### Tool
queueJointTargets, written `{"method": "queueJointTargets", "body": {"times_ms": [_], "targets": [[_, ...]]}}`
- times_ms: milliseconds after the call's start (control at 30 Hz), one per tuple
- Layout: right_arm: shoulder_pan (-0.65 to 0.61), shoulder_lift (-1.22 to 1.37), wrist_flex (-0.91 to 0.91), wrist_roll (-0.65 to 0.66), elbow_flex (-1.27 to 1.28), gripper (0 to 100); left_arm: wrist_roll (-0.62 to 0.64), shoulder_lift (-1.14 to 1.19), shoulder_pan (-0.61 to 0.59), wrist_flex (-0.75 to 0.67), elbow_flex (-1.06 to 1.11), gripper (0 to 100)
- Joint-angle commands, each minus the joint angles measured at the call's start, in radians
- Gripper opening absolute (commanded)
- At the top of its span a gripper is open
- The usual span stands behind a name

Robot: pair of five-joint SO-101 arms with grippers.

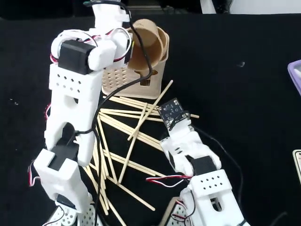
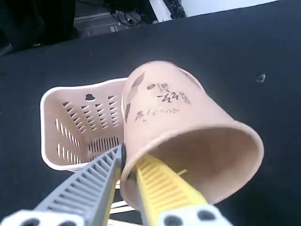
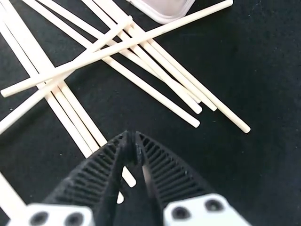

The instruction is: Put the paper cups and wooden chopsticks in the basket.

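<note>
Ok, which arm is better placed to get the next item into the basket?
Left, I'd say. The left gripper is shut on the paper cup right by the basket; the right gripper is shut and empty over the chopsticks.

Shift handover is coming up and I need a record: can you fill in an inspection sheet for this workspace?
Surface: black table.
Job's things: paper cup held tilted at the basket; chopsticks scattered loose on the table.
Clutter: purple thing and a card at the table's edge.
Grippers: left gripper shut on the cup's rim; right gripper shut, over the chopsticks.
Cables: black cable crosses the basket's front; red and white wires by the right arm.
Surroundings: pale strip past the far edge.
</note>
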Motion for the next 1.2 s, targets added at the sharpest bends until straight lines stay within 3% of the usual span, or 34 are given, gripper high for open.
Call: {"method": "queueJointTargets", "body": {"times_ms": [0, 500, 667, 900, 1067, 1167], "targets": [[-0.011, -0.022, -0.020, -0.008, -0.002, 1.1, -0.006, -0.006, 0.015, -0.020, -0.044, 12], [-0.012, -0.022, -0.018, -0.006, -0.002, 1.1, -0.003, 0.069, 0.004, -0.267, -0.035, 15], [-0.011, -0.022, -0.020, -0.006, -0.002, 1.1, -0.003, 0.124, 0.004, -0.290, -0.042, 15], [-0.009, -0.022, -0.018, -0.006, -0.002, 1.1, -0.009, 0.101, -0.007, -0.195, -0.091, 15], [-0.017, -0.022, 0.037, -0.006, -0.021, 2.1, -0.009, 0.049, -0.130, -0.049, -0.197, 15], [-0.054, -0.022, 0.091, -0.008, -0.047, 10.0, -0.011, 0.035, -0.222, 0.043, -0.229, 15]]}}
